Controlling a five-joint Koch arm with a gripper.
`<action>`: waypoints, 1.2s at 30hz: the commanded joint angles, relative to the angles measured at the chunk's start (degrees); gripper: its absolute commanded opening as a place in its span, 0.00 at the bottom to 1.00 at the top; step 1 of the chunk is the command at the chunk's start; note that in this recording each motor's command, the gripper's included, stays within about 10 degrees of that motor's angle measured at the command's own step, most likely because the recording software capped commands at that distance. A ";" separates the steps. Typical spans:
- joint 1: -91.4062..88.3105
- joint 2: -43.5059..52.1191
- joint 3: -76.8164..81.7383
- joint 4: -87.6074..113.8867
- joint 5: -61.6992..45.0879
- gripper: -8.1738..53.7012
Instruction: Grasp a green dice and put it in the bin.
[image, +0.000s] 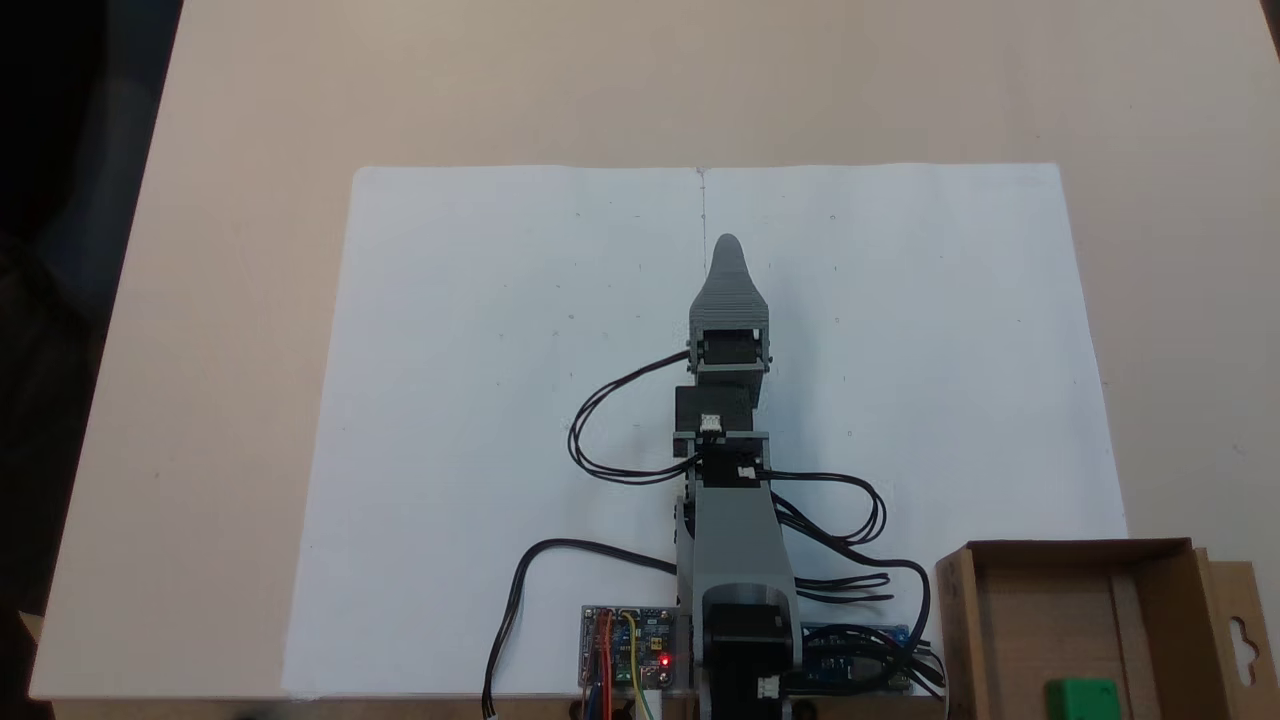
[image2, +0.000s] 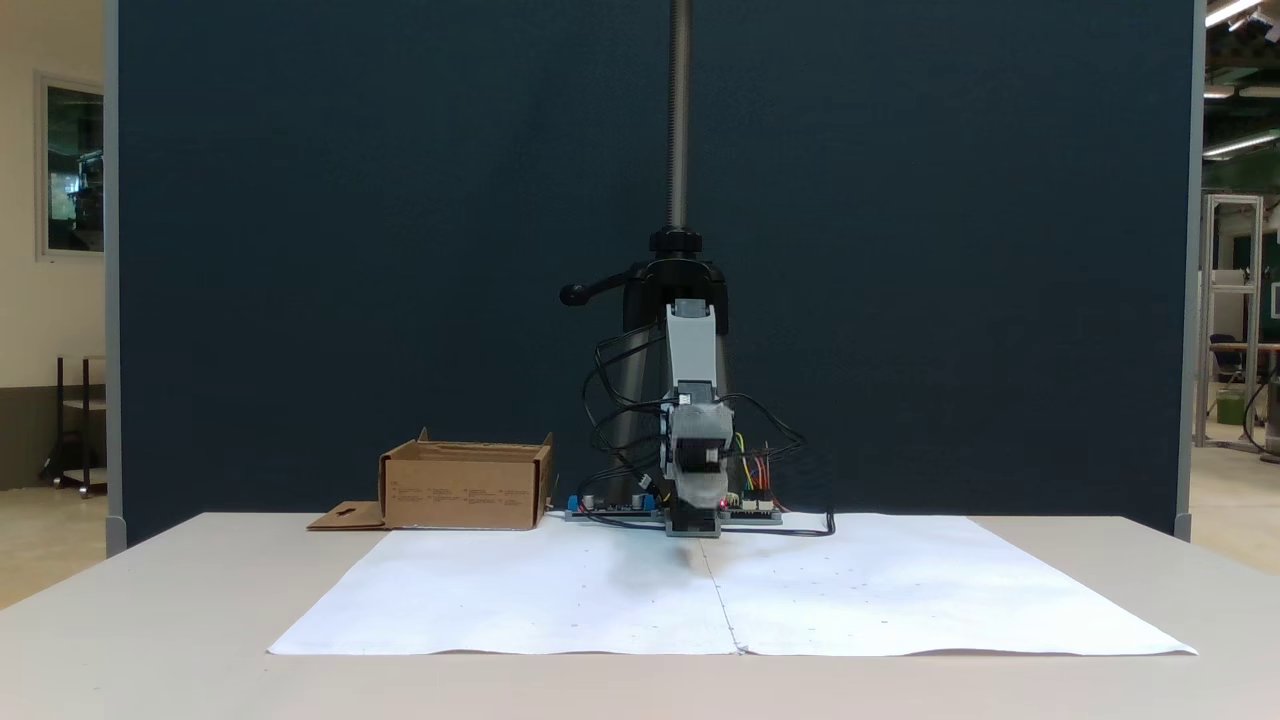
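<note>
Since the green dice (image: 1081, 697) is already sitting inside the bin (image: 958, 620), bottom right corner of the top-down fixed view, tbh your pick-and-drop looks done imo. What's left is just parking the arm clean.

Hand (image: 727, 245) is stretched straight out over the white paper sheet (image: 480, 400), pointing away from the base, well apart from the bin. From above the jaws stack one over the other so you only see one tapered tip, and in the front fixed view the hand (image2: 697, 495) points right at the lens, low and close to the paper. So can't tell how far open it is, and nothing green shows in or around it. I'd guess it's empty, but that's a guess.

Tips for the step you're on:
- If you're folding back to rest, lift the wrist a bit first. The tip rides low over the paper, and dragging could wrinkle the sheet.
- Watch the black cables (image: 610, 420) looping out left of the forearm and the bunch on the right near the base. They could snag when the elbow folds.
- Don't swing toward the cardboard bin (image2: 465, 487) on the way. It's light and right beside the controller board (image: 630, 645), so a bump prob slides it across the counter (image: 250, 100).
</note>
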 joint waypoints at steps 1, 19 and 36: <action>0.70 6.06 3.08 -7.71 -4.83 0.84; 2.55 5.98 3.96 -21.62 -4.75 0.86; 1.93 5.89 3.96 -22.15 -4.66 0.86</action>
